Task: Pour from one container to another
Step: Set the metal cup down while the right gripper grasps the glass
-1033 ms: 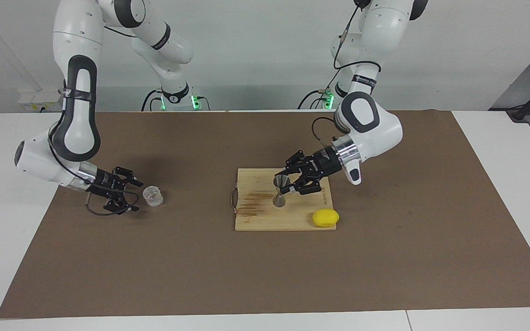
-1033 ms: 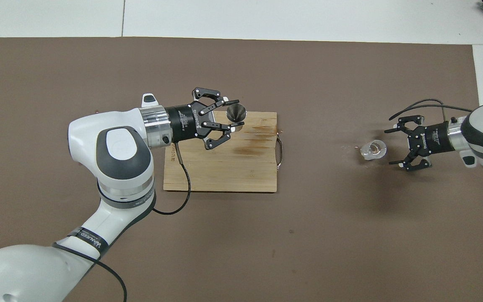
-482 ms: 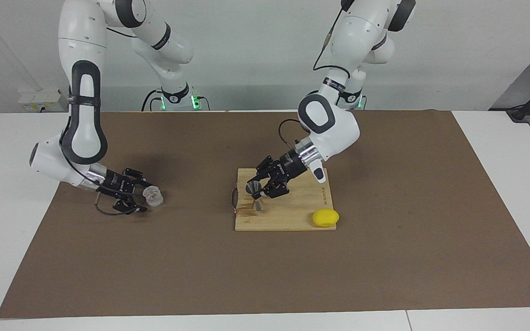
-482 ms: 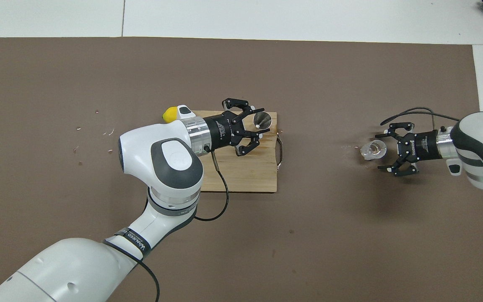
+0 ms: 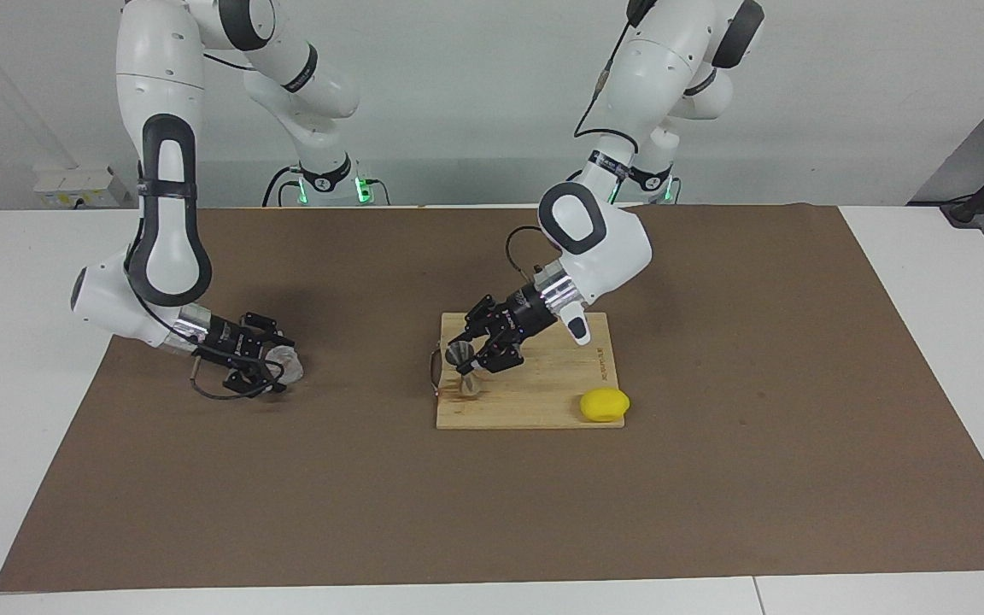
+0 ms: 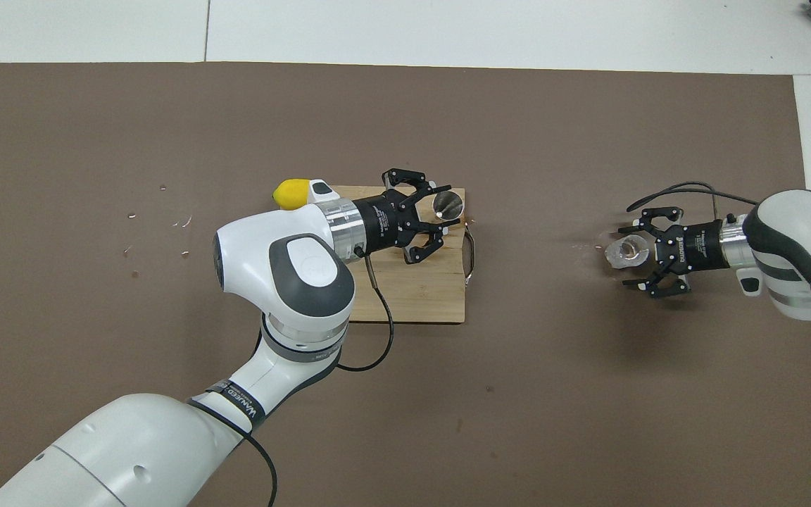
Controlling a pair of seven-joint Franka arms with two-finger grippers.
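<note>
The steel hourglass jigger [image 5: 460, 362] [image 6: 448, 203] is held slightly tilted above the wooden cutting board [image 5: 543, 406] [image 6: 419, 296], near the board's handle end. My left gripper [image 5: 468, 365] [image 6: 446, 206] is shut on its waist. The squat clear cup [image 5: 291, 366] [image 6: 622, 252] sits on the brown mat toward the right arm's end of the table. My right gripper [image 5: 279, 367] [image 6: 632, 255] is low at the mat and open. One finger stands on each side of the cup without pressing it.
A yellow lemon [image 5: 603, 404] [image 6: 288, 193] lies at the board's corner toward the left arm's end. The board's metal handle [image 5: 434, 372] [image 6: 471, 257] faces the cup. Small crumbs [image 6: 180, 224] dot the mat [image 5: 492, 512].
My left gripper has carried the jigger along the board toward the handle end. My right gripper has moved up to the cup, so its open fingers now flank it.
</note>
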